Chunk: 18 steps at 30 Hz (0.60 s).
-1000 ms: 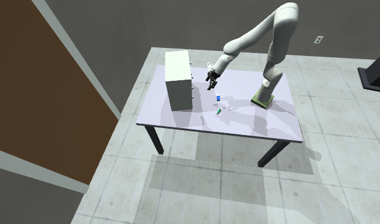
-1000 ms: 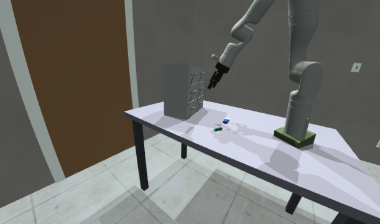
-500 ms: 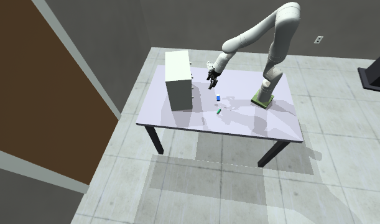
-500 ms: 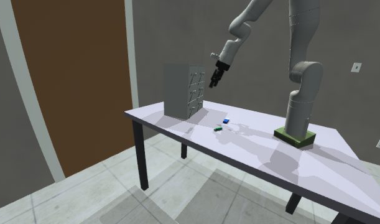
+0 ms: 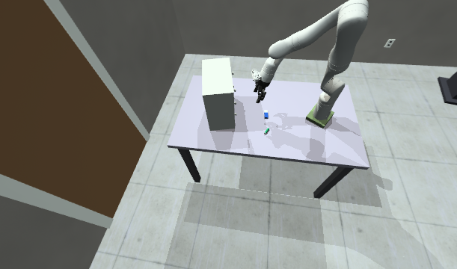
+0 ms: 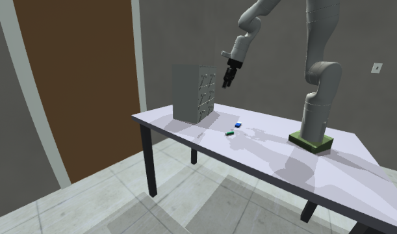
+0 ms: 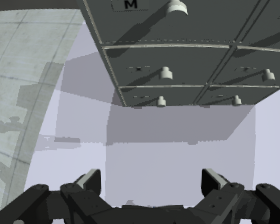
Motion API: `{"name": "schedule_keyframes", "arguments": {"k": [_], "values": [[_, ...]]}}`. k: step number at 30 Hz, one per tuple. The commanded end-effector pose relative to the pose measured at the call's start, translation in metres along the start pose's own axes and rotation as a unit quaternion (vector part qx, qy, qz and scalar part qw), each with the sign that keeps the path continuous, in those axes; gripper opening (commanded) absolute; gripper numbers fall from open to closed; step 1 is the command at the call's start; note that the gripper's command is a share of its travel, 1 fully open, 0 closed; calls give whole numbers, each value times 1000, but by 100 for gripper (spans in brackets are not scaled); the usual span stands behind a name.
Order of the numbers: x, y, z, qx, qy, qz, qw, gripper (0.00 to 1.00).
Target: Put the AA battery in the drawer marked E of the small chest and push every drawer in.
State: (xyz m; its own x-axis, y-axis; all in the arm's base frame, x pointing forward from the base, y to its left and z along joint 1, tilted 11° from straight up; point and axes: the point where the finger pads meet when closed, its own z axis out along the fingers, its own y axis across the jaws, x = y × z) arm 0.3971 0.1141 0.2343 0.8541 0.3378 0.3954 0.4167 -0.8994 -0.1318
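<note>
Tabletop point(image 5: 299, 138) point(image 6: 266, 156) point(image 7: 156, 170) pale lilac; on it, a small green cylindrical battery point(image 5: 266, 131) point(image 6: 229, 133); hand point(image 5: 260, 98) point(image 6: 227, 85) point(image 7: 151, 180) released.

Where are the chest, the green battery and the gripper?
Chest point(image 5: 221, 112): top view, side panel.
Green battery point(image 5: 266, 131): top view, its middle.
Gripper point(image 6: 227, 86): exterior view, between fingertips.

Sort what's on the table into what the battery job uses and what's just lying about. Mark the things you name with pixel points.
For the job:
- green battery point(image 5: 266, 131) point(image 6: 229, 133)
- chest point(image 5: 221, 112) point(image 6: 186, 92) point(image 7: 156, 56), target drawer's letter unreadable
- gripper point(image 5: 261, 98) point(image 6: 226, 85) point(image 7: 151, 180), open

Just lying about:
- blue-and-white block point(image 5: 265, 114) point(image 6: 238, 125)
</note>
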Motion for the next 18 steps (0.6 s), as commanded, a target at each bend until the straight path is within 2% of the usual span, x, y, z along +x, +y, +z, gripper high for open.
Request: {"name": "schedule_keyframes", "arguments": {"k": [1, 3, 18], "values": [[3, -2, -4, 1, -6, -4, 1000, 100], [3, -2, -4, 1, -6, -4, 1000, 100], [-3, -2, -20, 0, -59, -4, 998, 100]]}}
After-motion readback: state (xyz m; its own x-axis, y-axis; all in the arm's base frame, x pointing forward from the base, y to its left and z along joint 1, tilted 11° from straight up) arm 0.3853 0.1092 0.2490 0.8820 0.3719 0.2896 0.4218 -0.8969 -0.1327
